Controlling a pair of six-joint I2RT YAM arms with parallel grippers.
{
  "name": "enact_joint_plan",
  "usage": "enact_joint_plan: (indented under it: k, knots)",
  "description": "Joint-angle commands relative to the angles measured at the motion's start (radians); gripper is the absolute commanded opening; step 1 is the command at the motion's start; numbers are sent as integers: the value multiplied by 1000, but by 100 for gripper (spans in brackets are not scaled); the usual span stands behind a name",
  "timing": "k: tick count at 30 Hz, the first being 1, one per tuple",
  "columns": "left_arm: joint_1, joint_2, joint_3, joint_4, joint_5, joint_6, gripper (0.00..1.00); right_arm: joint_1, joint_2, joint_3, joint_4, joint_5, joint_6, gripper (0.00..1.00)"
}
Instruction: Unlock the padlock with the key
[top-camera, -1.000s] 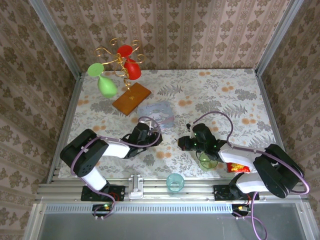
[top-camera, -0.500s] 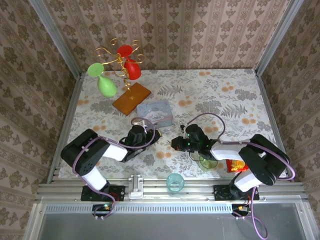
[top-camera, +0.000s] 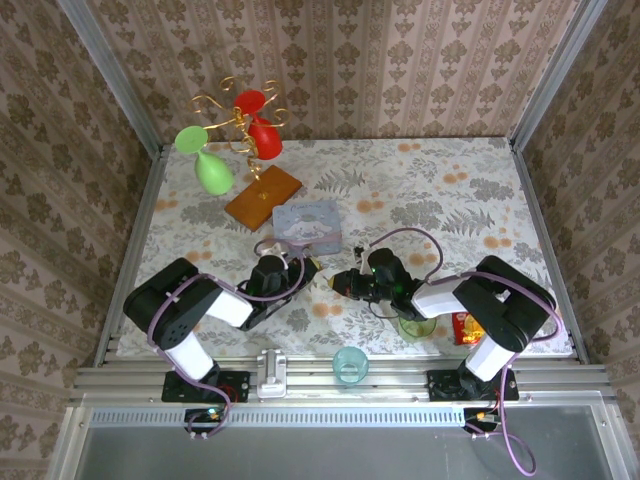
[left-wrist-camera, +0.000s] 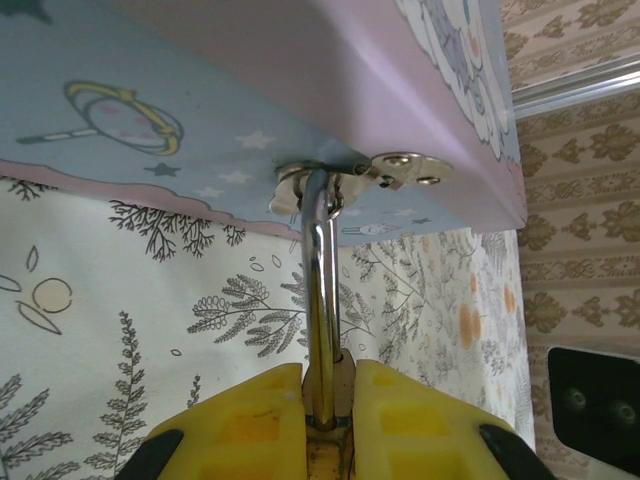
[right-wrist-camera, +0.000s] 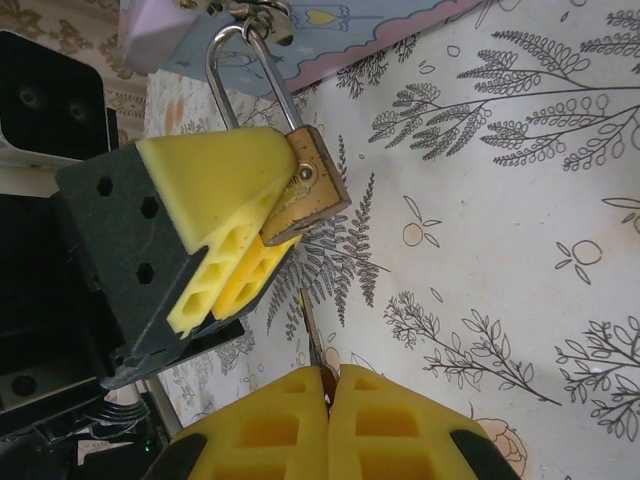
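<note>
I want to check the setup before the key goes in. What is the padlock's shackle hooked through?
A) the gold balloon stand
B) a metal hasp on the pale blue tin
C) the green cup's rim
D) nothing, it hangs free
B: the shackle runs from the padlock, clamped in the left gripper, up through the metal hasp on the pale blue tin.
</note>
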Motion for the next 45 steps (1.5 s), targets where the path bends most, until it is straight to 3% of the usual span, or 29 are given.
enact_joint_plan:
  k: [1, 16, 35, 45]
  knots:
    - [-5, 5, -6, 145, -25, -27, 2, 3, 37, 15, 84, -19, 31, 0]
    - [-12, -7, -15, 141, -39, -17, 1, -33, 270, -59, 582, -76, 249, 0]
    - [-16, 19, -18, 198, -19, -38, 0, -38, 281, -25, 581, -123, 241, 0]
    - [-15, 38, -40, 249, -14, -57, 0, -46, 286, -36, 585, -86, 249, 0]
